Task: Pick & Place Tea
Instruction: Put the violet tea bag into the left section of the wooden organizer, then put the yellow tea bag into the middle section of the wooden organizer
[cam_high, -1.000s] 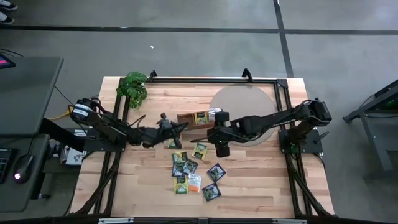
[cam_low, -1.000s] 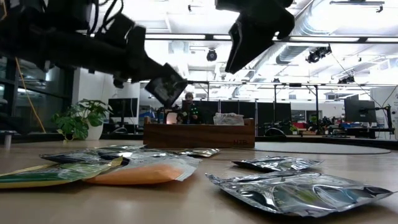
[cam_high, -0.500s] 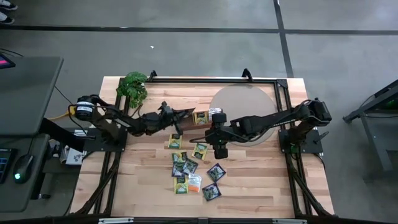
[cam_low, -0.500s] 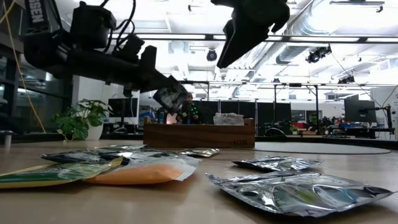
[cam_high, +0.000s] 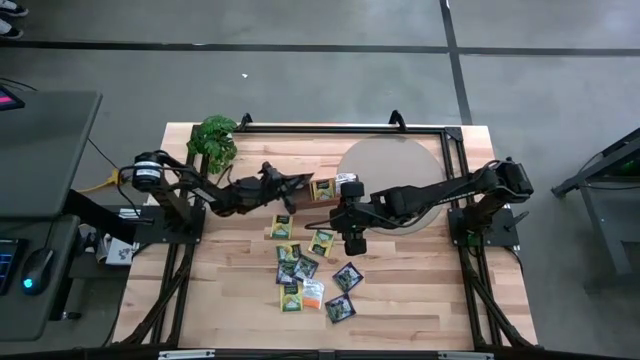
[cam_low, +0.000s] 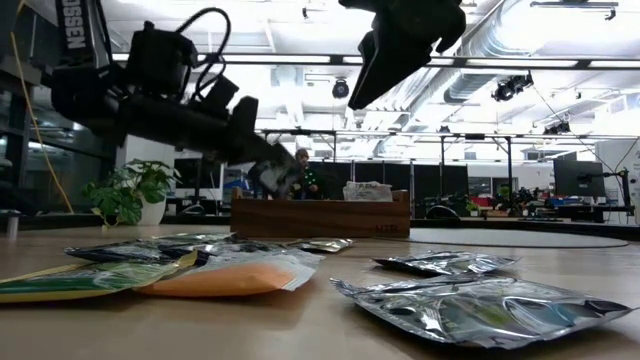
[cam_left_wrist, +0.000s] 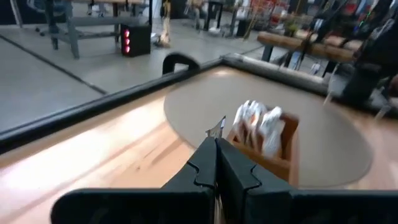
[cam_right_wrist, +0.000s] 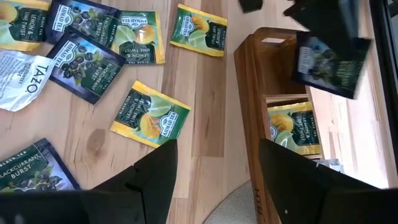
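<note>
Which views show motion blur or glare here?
Right wrist view: the dark sachet held over the brown wooden tray is smeared; table sachets sharp. Left wrist view: soft throughout. Low view: bright ceiling lights leave both arms in silhouette.

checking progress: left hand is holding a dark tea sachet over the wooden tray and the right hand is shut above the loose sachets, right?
Not quite. The right hand is open, as the right wrist view shows. The rest holds: the left hand holds a dark sachet over the wooden tray, with loose sachets below the right hand.
</note>
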